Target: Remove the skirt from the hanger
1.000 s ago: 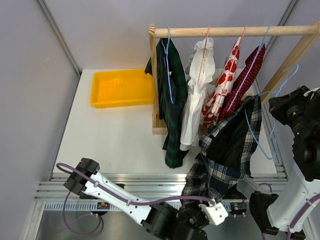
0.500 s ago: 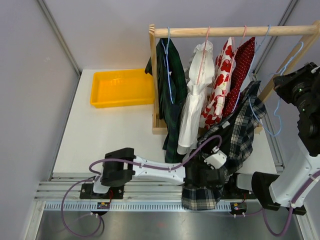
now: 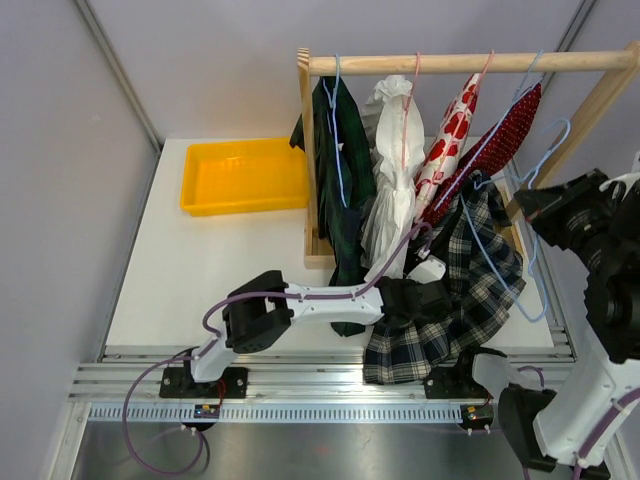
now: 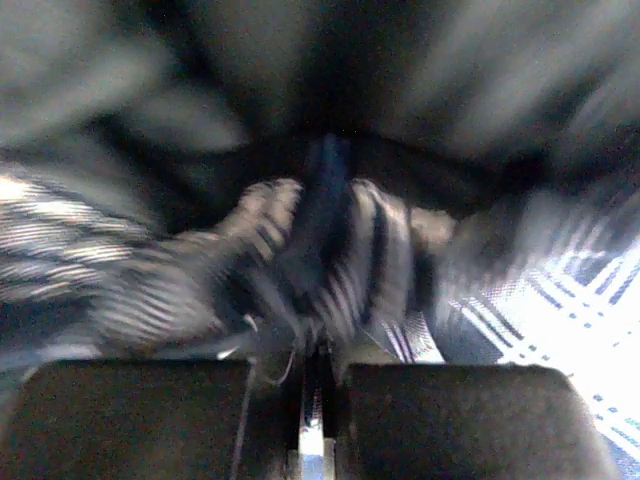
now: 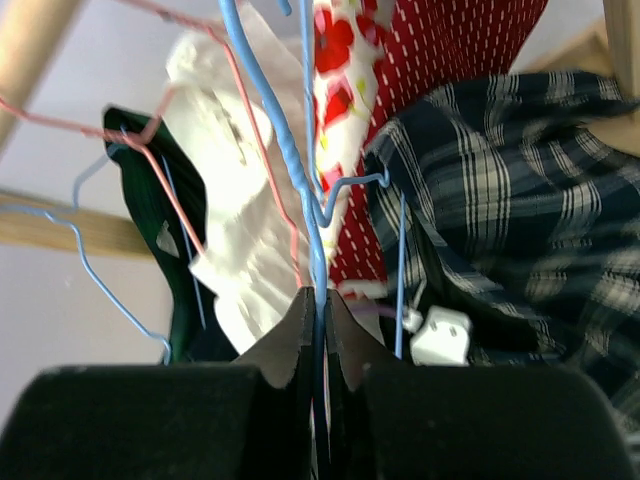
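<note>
The dark plaid skirt hangs on a blue wire hanger in front of the rack's right end, its hem draped over the table's front edge. My right gripper is shut on the hanger wire, which shows pinched between its jaws in the right wrist view. The skirt hangs to the right there. My left gripper is buried in the skirt's left side. In the blurred left wrist view it is shut on a fold of the skirt.
A wooden clothes rack holds a dark green garment, a white one, a red floral one and a red dotted one. A yellow bin sits at the back left.
My left arm has swung back from over the table's front edge and down close to the table top, carrying the skirt's fabric with it. My right gripper shifted slightly left with the hanger. The hung garments are swaying.
</note>
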You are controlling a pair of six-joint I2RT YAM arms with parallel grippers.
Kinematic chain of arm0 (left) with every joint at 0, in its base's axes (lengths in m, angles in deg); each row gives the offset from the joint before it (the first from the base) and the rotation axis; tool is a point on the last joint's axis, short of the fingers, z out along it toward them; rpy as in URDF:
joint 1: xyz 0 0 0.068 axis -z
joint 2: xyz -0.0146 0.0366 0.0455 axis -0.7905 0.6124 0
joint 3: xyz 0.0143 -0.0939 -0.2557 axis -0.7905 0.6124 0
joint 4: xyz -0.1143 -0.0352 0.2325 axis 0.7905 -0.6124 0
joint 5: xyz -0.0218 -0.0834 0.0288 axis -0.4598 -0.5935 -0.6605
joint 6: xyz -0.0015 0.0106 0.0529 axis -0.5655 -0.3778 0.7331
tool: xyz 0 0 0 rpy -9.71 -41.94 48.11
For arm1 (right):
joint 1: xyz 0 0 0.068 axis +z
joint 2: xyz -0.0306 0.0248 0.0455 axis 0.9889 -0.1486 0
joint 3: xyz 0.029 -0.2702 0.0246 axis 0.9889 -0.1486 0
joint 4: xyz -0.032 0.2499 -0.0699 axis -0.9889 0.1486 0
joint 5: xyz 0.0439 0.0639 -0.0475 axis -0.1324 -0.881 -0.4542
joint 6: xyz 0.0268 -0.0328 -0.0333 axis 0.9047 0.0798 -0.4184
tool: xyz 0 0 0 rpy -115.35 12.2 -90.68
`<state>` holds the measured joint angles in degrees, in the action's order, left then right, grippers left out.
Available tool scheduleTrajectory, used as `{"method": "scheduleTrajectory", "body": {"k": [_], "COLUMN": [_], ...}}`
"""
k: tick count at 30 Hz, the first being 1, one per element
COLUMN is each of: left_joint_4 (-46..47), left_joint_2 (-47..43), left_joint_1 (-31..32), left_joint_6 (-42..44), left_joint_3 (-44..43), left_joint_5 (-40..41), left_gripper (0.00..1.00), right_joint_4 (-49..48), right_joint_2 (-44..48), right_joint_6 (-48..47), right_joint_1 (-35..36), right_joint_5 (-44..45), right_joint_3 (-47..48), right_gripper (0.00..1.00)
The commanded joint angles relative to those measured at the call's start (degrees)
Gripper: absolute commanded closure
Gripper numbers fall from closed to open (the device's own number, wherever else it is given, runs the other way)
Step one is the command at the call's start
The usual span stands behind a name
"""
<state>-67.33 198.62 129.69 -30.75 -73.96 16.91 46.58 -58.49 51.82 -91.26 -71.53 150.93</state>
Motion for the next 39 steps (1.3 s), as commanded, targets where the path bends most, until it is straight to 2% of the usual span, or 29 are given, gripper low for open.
{"method": "scheduleTrajectory", "body": {"k": [1,2,4,10,13,14,15,17,19,23,24,26,31,34,39], "left_joint_4": [3.92,5.07,4.73,-5.55,-8.02,-8.02,-7.67,-6.27,-6.17,-15.46,-16.62,-18.38,-15.77,-13.03,-15.31], "left_joint_2": [-5.36,-6.08,-6.44,-2.04,-1.95,-2.30,-4.13,-7.12,-11.42,-16.62,-18.98,-21.35,-28.22,-29.20,-27.00], "left_joint_1": [-0.55,-0.55,-0.72,-1.43,-1.25,-1.16,-0.38,1.90,6.91,15.08,18.49,21.50,28.71,29.69,29.69], "left_joint_6": [0.84,1.10,0.58,-0.48,-3.10,-3.98,-5.99,-6.54,-7.68,-13.91,-16.62,-19.44,-26.23,-27.19,-26.85], "left_joint_3": [-0.89,-0.01,-0.69,-5.98,-3.35,0.23,2.18,6.92,11.77,13.10,13.71,14.85,22.22,25.84,24.79], "left_joint_5": [2.89,2.72,3.24,2.99,1.14,0.26,-1.31,-1.85,0.16,2.45,3.58,4.56,7.81,7.38,7.90], "left_gripper": [1.00,1.00,1.00,1.00,1.00,1.00,1.00,1.00,1.00,1.00,1.00,1.00,1.00,1.00,1.00], "right_joint_4": [1.47,2.18,4.64,13.70,13.53,13.18,10.31,5.47,-0.41,-12.72,-16.32,-19.15,-26.44,-26.82,-26.81], "right_joint_2": [5.72,6.96,9.51,7.67,5.48,4.60,4.16,5.12,5.82,7.58,7.32,6.27,0.39,-4.18,-9.46], "right_joint_6": [-0.28,-0.72,-1.60,-6.69,-8.02,-8.02,-8.02,-7.85,-7.23,-5.74,-5.04,-5.12,-7.58,-9.07,-11.53], "right_joint_1": [-0.04,0.31,0.49,0.49,0.93,0.93,0.93,0.93,0.93,0.93,0.93,0.93,0.93,0.93,0.93], "right_joint_5": [-4.01,-2.78,0.56,12.23,18.13,18.85,19.20,18.94,18.94,18.86,18.94,19.03,19.65,20.70,22.54], "right_joint_3": [-8.37,-11.53,-11.65,7.23,17.33,20.40,19.65,12.20,7.80,-5.01,-6.36,-8.56,-7.70,-1.22,3.73], "right_gripper": [1.00,1.00,1.00,1.00,1.00,1.00,1.00,1.00,1.00,1.00,1.00,1.00,1.00,1.00,1.00]}}
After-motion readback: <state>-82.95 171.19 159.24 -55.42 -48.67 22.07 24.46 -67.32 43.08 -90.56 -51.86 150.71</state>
